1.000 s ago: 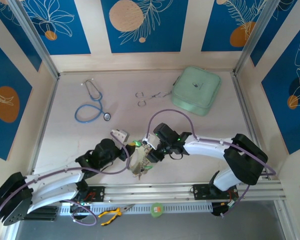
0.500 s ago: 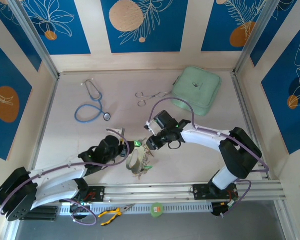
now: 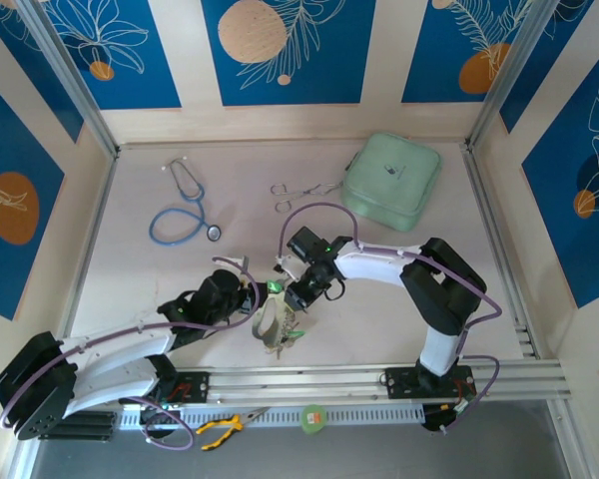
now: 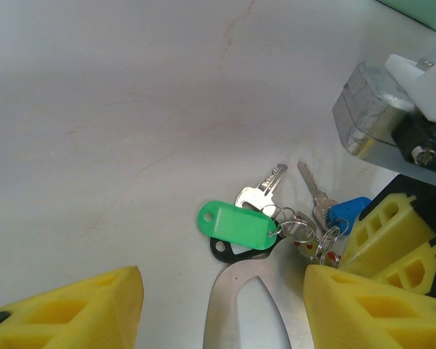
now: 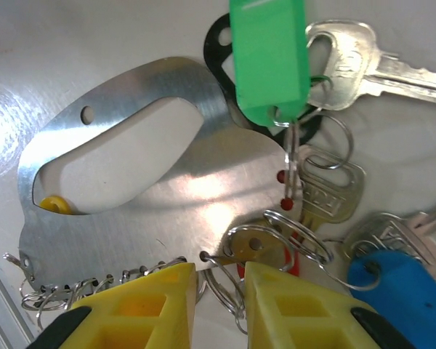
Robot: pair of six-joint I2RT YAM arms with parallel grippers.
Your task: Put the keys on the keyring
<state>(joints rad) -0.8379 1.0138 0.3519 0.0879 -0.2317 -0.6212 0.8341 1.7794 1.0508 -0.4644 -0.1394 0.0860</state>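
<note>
A pale surface (image 3: 130, 279) with faint pinkish marbling fills the middle of the top view, and up close it looks smooth and slightly glossy, with soft, even light and weak shadows. A cream back wall (image 3: 180, 60) rises behind it, set with blue panels (image 3: 285, 50) bearing white line-drawn leaves and peach discs. The left wall (image 3: 20, 200) and right wall (image 3: 579, 190) carry the same blue panels with orange discs. Slanted aluminium posts (image 3: 75, 85) stand at the back corners. Aluminium rails (image 3: 309, 382) run along the near edge, with a slotted white strip (image 3: 399, 413) just below them and a grey floor (image 3: 379, 454) beneath
</note>
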